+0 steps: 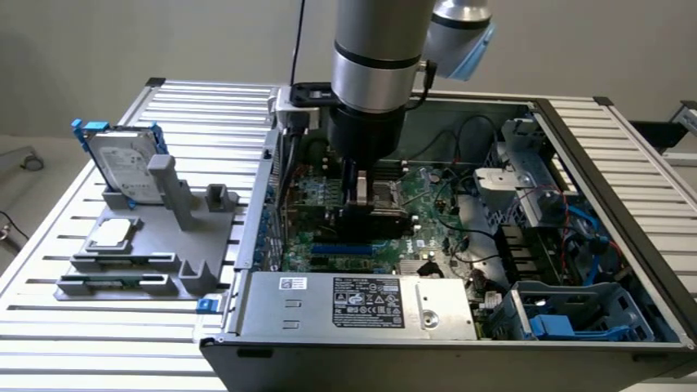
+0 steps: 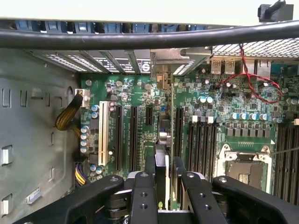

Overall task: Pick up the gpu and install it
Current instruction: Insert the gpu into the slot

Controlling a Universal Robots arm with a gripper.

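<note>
One arm reaches straight down into the open case, which lies on its side on the slatted surface. Its pincer is narrowed onto the gpu, gripping the card on both flat faces. In the wrist view the gpu appears edge-on, a thin strip running from between the black fingers towards the slotted rear wall of the case. It stands upright on the motherboard, among the long black slots, with the white slot to one side and the processor socket to the other. Whether its lower edge sits in a slot cannot be told.

Outside the case, towards the exterior view's left, a grey fixture holds a hard drive upright and a square chip lying flat. The power supply fills the near corner of the case.
</note>
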